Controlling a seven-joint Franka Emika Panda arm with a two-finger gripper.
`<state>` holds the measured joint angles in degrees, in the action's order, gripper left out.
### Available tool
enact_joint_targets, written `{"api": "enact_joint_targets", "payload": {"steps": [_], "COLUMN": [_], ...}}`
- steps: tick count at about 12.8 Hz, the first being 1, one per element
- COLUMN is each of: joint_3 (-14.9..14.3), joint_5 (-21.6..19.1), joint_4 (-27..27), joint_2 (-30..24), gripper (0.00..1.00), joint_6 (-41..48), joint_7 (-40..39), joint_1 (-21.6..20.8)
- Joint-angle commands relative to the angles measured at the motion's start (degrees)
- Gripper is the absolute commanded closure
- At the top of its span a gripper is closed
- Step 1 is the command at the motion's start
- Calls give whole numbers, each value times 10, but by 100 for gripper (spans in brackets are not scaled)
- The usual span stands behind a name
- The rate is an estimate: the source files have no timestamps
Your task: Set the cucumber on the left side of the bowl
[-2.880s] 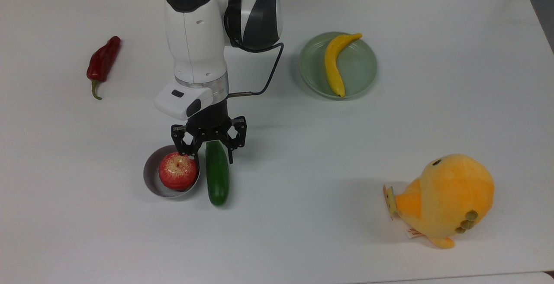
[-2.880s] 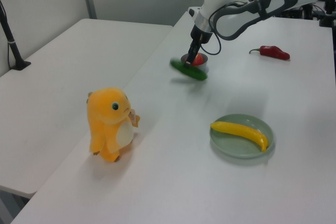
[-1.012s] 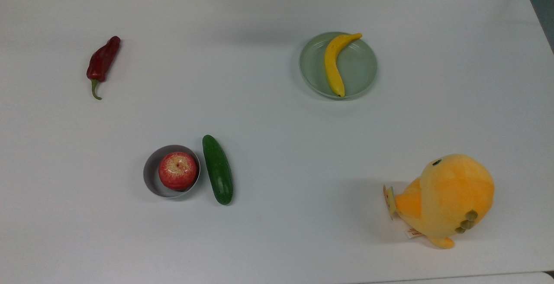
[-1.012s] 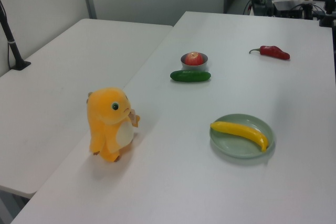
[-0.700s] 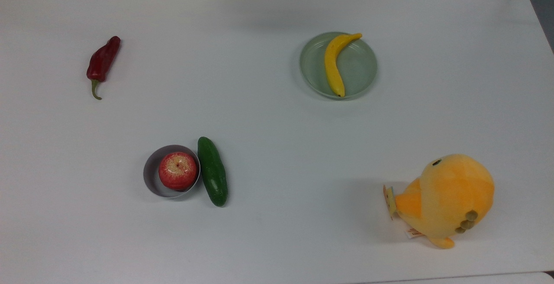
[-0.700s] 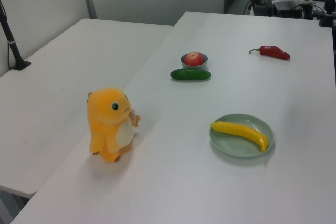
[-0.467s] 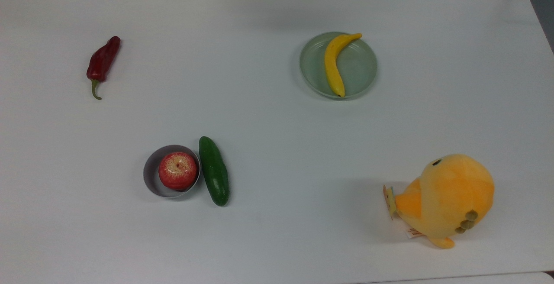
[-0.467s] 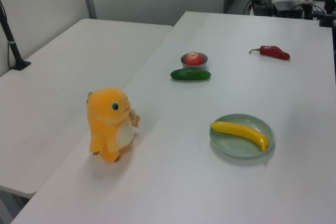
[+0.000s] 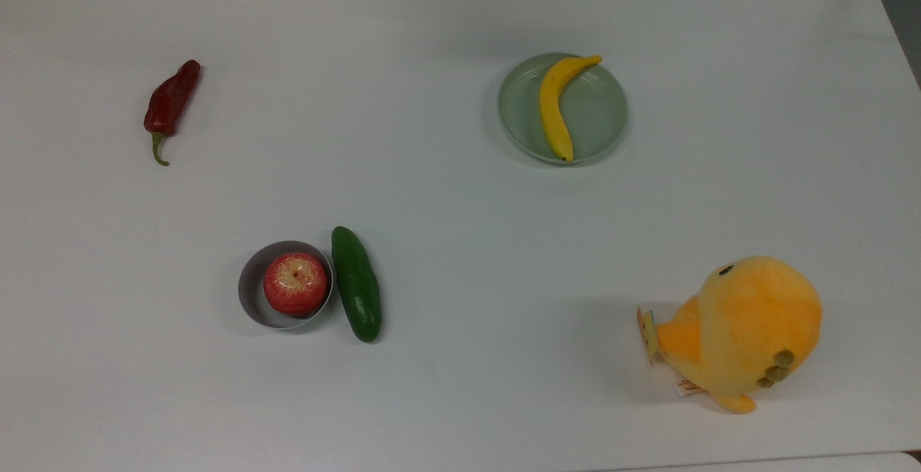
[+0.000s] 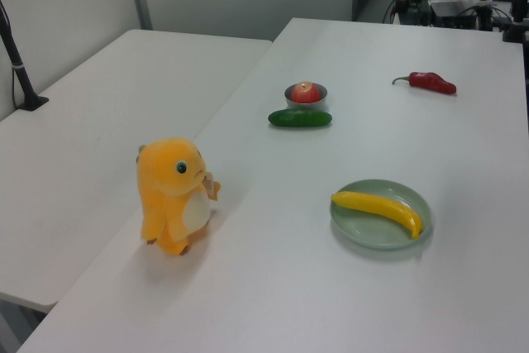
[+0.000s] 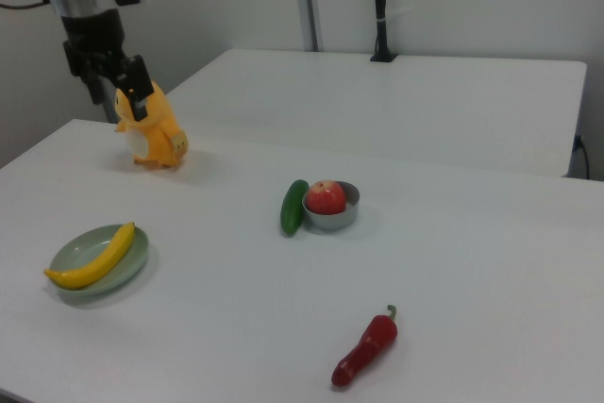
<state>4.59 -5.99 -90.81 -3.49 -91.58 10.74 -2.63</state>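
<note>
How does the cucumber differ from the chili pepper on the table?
The cucumber is dark green, smooth and thick with rounded ends; the chili pepper is dark red, slimmer and tapers to a curled green stem. The cucumber lies right beside the bowl; the chili pepper lies alone. Both lie flat on the table.

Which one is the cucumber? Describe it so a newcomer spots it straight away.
Start at the white table and find the small grey bowl holding a red apple. Against the bowl, on the top view's right, lies the cucumber. It is smooth, dark green and oblong with rounded ends, unlike the dark red chili pepper or the yellow banana on the pale green plate.
</note>
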Motion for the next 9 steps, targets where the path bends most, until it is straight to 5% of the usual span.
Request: {"api": "enact_joint_targets", "payload": {"steps": [1,9], "joint_3": [-1,-69], "joint_5": [22,19], "joint_4": [-31,-33], "joint_2": [5,24], "gripper": [0,0], "joint_6": [-52,-112], "joint_7": [-55,-135], "joint_1": [-1,-31]}}
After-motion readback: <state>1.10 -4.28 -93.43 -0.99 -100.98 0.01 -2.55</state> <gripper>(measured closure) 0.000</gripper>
